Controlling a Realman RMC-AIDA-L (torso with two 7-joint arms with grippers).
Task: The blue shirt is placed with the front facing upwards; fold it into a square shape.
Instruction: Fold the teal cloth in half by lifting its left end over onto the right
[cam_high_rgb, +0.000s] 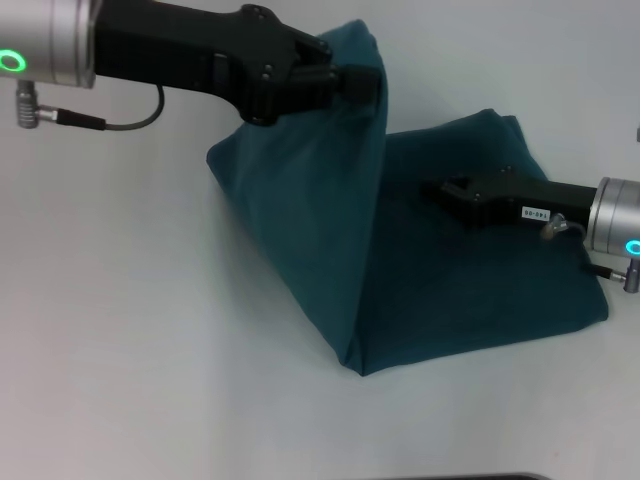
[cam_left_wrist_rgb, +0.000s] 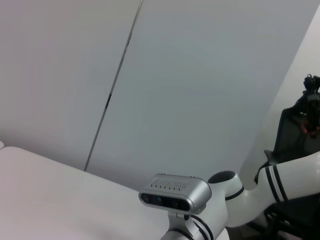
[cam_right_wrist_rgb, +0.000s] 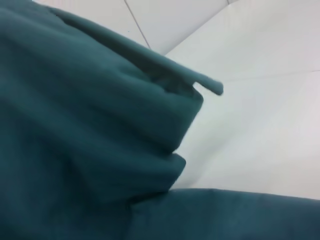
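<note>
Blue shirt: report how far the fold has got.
Partly done. The blue shirt is already narrowed: no sleeves or lettering show. In hand: the left gripper holds one end lifted, the cloth hanging in a slanted sheet, while the right gripper lies on the flat part. Left: lay the raised end down and square the edges.

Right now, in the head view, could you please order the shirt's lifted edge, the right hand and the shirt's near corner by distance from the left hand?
1. Lifted edge: held in the left hand, far side.
2. Right hand: on the shirt's flat right part.
3. Near corner: closest to the robot.
</note>
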